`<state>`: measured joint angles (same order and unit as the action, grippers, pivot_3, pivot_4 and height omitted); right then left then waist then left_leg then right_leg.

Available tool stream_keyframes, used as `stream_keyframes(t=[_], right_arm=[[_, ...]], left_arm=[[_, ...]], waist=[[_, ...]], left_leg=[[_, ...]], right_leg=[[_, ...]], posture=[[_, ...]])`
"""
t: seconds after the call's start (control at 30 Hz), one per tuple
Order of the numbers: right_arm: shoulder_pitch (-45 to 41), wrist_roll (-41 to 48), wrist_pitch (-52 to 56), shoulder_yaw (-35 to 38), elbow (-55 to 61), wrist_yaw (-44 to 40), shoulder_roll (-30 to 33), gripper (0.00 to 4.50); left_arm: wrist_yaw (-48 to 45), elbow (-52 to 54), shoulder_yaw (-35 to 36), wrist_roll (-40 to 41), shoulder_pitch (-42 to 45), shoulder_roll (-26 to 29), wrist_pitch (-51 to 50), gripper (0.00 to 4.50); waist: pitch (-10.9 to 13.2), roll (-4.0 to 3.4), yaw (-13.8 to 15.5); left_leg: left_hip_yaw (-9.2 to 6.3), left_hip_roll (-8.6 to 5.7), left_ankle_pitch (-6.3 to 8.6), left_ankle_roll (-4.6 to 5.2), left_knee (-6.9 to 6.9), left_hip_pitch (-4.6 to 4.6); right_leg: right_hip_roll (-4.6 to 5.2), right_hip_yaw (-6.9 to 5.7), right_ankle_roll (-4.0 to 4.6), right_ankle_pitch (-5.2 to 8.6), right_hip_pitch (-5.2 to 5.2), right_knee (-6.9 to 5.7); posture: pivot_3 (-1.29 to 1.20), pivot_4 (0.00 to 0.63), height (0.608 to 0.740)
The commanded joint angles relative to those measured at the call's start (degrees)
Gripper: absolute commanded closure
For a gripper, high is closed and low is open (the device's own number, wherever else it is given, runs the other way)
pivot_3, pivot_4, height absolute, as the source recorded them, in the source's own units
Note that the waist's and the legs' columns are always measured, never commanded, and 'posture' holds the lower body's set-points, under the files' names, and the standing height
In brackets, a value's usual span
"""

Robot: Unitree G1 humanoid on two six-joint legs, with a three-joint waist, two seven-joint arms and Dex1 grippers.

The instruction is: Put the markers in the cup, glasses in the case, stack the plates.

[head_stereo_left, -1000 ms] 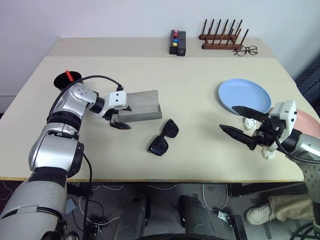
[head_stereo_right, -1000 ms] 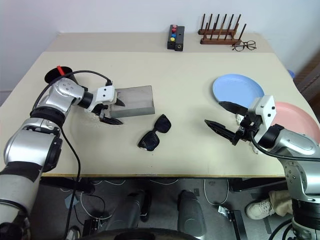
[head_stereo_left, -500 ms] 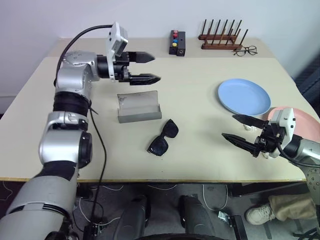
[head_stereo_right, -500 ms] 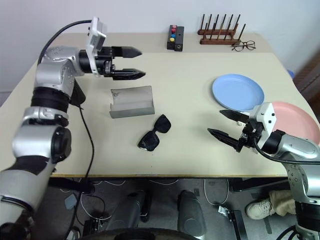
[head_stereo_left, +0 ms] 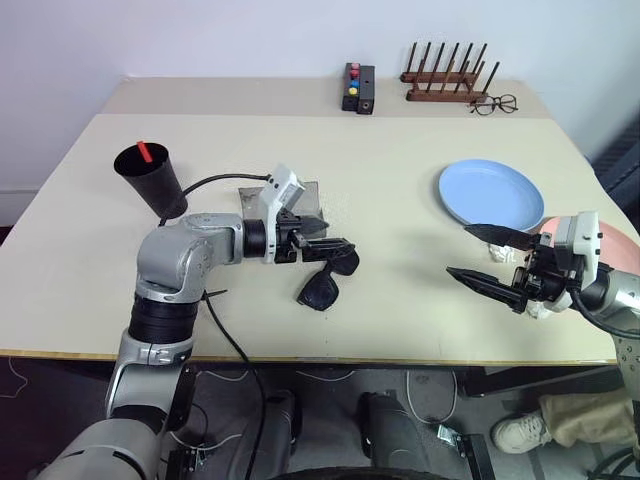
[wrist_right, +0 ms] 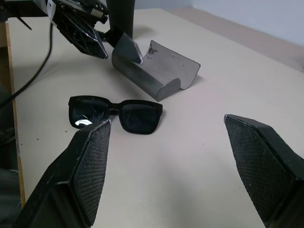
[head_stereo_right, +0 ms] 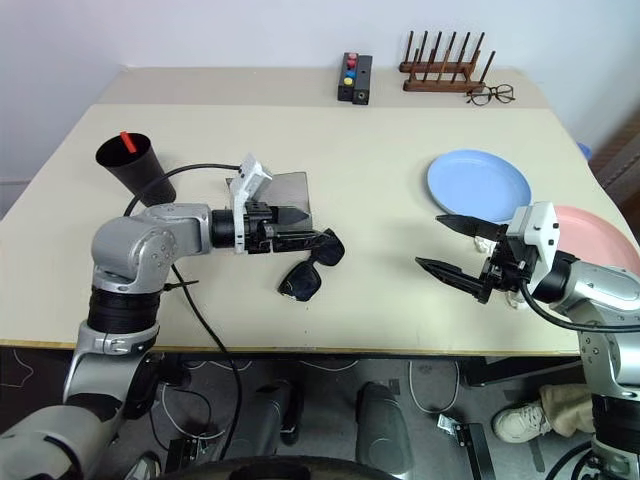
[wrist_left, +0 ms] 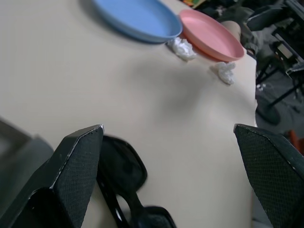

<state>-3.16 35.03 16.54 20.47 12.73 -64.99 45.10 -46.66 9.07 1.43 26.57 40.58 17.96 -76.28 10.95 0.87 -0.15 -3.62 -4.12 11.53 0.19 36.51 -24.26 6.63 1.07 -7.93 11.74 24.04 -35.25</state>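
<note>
Sunglasses (head_stereo_left: 327,275) on table (head_stereo_left: 400,190): light, stiff, slick-lensed, probably best pinched at frame bridge; left hand (head_stereo_left: 325,247) wide open, empty, just beside them; right hand (head_stereo_left: 490,260) open, empty.

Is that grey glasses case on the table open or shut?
Open. The grey case has its lid flipped up like a back wall, the inside looks bare, and the sunglasses lie on the table beside it.

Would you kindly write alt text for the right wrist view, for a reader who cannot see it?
Black sunglasses with dark lenses lie folded shut on the beige table, beyond the left-hand one of the right gripper's two open black fingers. Just beyond them sits the grey oblong glasses case with its lid up, and the left gripper hovers open near it.
</note>
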Motion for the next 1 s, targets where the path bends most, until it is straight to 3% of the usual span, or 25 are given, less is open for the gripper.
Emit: stream_keyframes(t=[0.03,0.2,0.33,0.63,0.73,1.0], right_arm=[[0.3,0.6,-0.5,0.4,1.9,0.2,0.3,0.59],[0.6,0.5,-0.8,0.2,2.0,0.7,-0.2,0.59],[0.7,0.6,-0.7,0.1,2.4,1.3,-0.5,0.59],[1.0,0.8,-1.3,0.5,2.5,1.9,-0.5,0.59],[1.2,0.6,-1.8,0.1,2.5,2.3,-1.0,0.59],[1.5,0.6,-2.2,0.2,3.1,3.2,-1.9,0.59]], left_arm=[[5.1,0.7,4.5,2.5,3.0,-2.0,-11.6,0.01],[14.6,0.1,8.4,1.5,4.5,-9.2,-16.2,0.01],[20.1,-0.9,7.8,2.7,5.0,-10.8,-16.2,0.01],[30.0,-5.0,0.0,12.5,6.5,-2.6,-16.2,0.01],[30.1,-6.3,-4.0,15.1,8.6,1.2,-16.2,0.01],[29.7,-7.7,-9.7,16.8,10.8,4.3,-16.2,0.01]], waist=[[0.0,0.0,0.0],[0.0,0.01,0.4],[0.0,0.01,0.7],[0.0,0.01,0.8],[0.0,0.01,0.8],[0.0,0.01,0.8]], left_leg=[[0.0,0.0,0.0,0.0,0.0,0.0],[0.01,-0.01,0.0,0.0,0.01,0.0],[0.02,-0.01,0.01,-0.02,0.02,0.0],[0.03,-0.01,0.01,-0.03,0.02,0.0],[0.03,-0.01,0.02,-0.04,0.02,-0.01],[0.03,-0.03,0.02,-0.04,-0.01,-0.02]], right_leg=[[0.0,0.0,0.0,0.0,0.0,0.0],[0.0,-0.01,-0.02,0.0,-0.01,0.01],[0.01,0.0,-0.01,-0.01,-0.01,0.02],[0.02,0.01,0.0,0.0,-0.01,0.04],[0.02,0.01,0.02,0.0,-0.01,0.05],[0.05,0.01,0.15,0.07,0.0,0.1]], posture=[[0.0,0.15,0.74],[0.0,0.15,0.74],[0.0,0.15,0.74],[0.0,0.15,0.74],[0.0,0.15,0.74],[0.0,0.15,0.74]])
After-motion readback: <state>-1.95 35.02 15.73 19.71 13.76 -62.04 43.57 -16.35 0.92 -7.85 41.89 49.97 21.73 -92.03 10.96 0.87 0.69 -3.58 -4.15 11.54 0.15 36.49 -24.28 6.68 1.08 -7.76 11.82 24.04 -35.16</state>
